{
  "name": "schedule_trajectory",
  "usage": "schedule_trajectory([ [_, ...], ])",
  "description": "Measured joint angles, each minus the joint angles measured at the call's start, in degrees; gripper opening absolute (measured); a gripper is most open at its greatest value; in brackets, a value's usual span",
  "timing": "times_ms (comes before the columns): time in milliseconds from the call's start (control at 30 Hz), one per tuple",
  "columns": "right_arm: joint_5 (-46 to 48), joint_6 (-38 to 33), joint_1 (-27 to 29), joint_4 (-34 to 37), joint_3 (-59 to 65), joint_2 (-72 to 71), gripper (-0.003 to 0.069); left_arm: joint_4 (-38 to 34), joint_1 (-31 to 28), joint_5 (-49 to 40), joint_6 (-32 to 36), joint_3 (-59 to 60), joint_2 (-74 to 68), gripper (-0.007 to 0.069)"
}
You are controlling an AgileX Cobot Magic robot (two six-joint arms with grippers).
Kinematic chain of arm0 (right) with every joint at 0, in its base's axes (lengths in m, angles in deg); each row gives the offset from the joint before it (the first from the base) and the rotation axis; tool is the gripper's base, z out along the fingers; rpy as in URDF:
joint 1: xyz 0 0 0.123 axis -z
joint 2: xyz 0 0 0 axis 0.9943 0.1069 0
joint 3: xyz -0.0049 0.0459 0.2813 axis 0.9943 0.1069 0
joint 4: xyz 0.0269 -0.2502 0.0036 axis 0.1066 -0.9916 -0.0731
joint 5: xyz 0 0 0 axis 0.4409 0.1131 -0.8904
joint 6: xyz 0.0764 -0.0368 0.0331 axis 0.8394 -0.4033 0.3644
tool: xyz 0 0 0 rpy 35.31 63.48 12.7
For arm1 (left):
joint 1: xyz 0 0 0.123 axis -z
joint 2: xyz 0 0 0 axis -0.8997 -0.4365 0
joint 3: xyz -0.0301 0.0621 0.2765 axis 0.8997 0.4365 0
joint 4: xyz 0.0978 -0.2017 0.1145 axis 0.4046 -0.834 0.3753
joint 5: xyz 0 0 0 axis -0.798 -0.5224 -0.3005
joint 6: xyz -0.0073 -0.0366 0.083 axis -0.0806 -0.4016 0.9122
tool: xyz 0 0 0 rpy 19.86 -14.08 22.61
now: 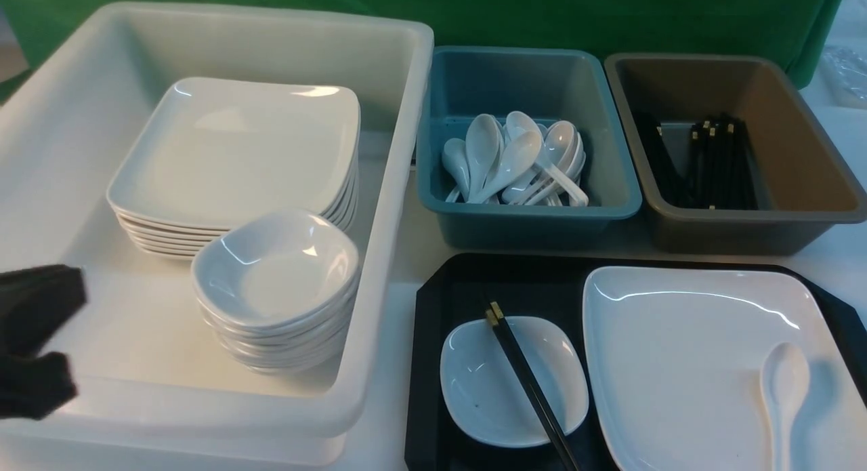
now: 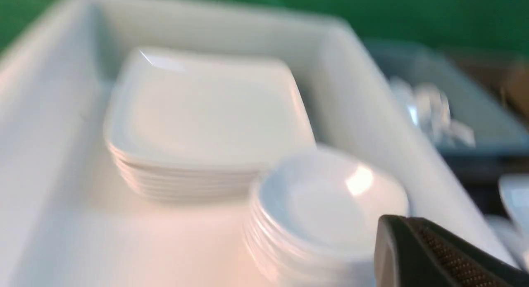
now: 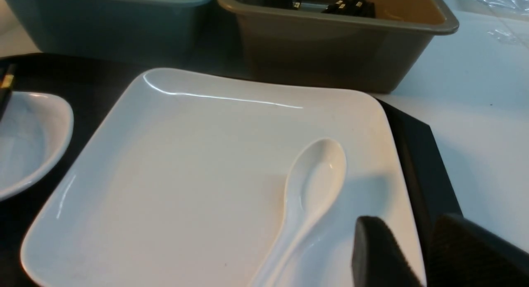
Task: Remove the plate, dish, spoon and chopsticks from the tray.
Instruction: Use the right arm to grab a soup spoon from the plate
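The right gripper (image 3: 405, 221) hovered with its jaws apart and nothing between them, above the near right edge of the plate (image 3: 186, 175), just beside the handle of the spoon (image 3: 314, 183). The left gripper (image 2: 403, 233) was closed on nothing, over the white tub (image 1: 399, 186) on the left, near the stack of dishes (image 1: 271, 268) beside the stack of plates (image 1: 237, 152).

Nothing had yet been cleared off the tray (image 1: 460, 288). The plate lay on its right side with the spoon resting in it, bowl toward the far side. The dish (image 1: 474, 390) sat on the tray's left, with the chopsticks (image 1: 525, 376) propped across it, gold ends far.

The likeliest trouble was probably the spoon. Both it and the plate were glossy, so a pinch that landed off-centre on the thick handle could have squirted it sideways across the plate. A finger coming down on the plate's raised edge could also have tipped or shoved the plate against the tray rim.

The chopsticks posed a second risk. They were only balanced on the dish, so lifting the dish first would likely have rolled them off, and a loose grip might have caught only one stick. The spoon belonged in the teal bin (image 1: 609, 207) and the chopsticks in the brown bin (image 1: 840, 207); a mix-up was possible, since the two bins stood side by side.
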Motion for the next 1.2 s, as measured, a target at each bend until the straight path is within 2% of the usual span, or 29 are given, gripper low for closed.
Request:
schedule_trajectory([
  [100,0.0,0.0,0.0,0.0,0.0,0.0,0.0238,-0.8,6.1,-0.8,1.7,-5.8,-9.1,0.0006],
  [233,-1.5,1.3,0.0,0.8,0.0,0.0,0.0238,-1.0,11.6,0.6,1.9,-8.7,-15.0,0.0006],
  [267,-3.3,5.5,0.0,3.6,0.0,0.0,0.0238,-1.1,13.1,1.1,2.1,-9.1,-16.2,0.0006],
  [300,-3.3,5.5,0.0,3.6,0.0,0.0,0.0238,-1.1,13.4,1.2,2.2,-9.1,-16.4,0.0006],
  [333,-6.6,12.7,0.0,7.0,0.0,0.0,0.0238,-1.2,14.7,1.8,2.5,-9.2,-17.0,0.0006],
  [400,-11.3,21.2,0.0,9.6,0.0,0.0,0.0238,-1.2,16.0,2.6,2.7,-9.2,-17.2,0.0006],
  [533,-18.5,29.2,-0.1,11.5,0.0,0.0,0.0237,-1.2,16.7,3.7,4.3,-9.3,-16.8,0.0006],
  [600,-16.4,29.7,-0.6,11.7,-1.0,0.3,0.0227,-1.2,16.7,3.7,4.5,-9.4,-16.8,0.0006],
  [667,-6.7,26.1,-2.5,12.0,-6.9,4.2,0.019,-1.2,16.7,3.9,5.6,-9.4,-16.8,0.0006],
  [767,11.8,15.9,-6.7,11.2,-22.0,18.5,0.0165,-2.2,16.7,5.2,8.6,-9.4,-16.9,0.0006],
  [800,13.0,15.3,-6.9,11.1,-22.9,19.6,0.0164,-2.2,16.7,5.3,8.9,-9.4,-16.9,0.0006],
  [833,20.4,12.1,-8.3,9.9,-29.0,27.1,0.0161,-2.5,16.8,6.0,9.4,-9.4,-16.8,0.0006],
  [967,34.5,8.7,-9.7,5.4,-40.5,46.3,0.0166,-2.9,16.8,6.3,10.8,-9.4,-15.3,0.0006],
  [1133,37.4,7.9,-9.7,3.5,-42.5,60.8,0.0239,-4.1,16.8,6.3,13.8,-9.4,-10.2,0.0006],
  [1200,36.5,8.3,-9.7,3.1,-42.5,66.4,0.0311,-4.4,16.8,6.3,14.5,-9.4,-7.6,0.0006],
])
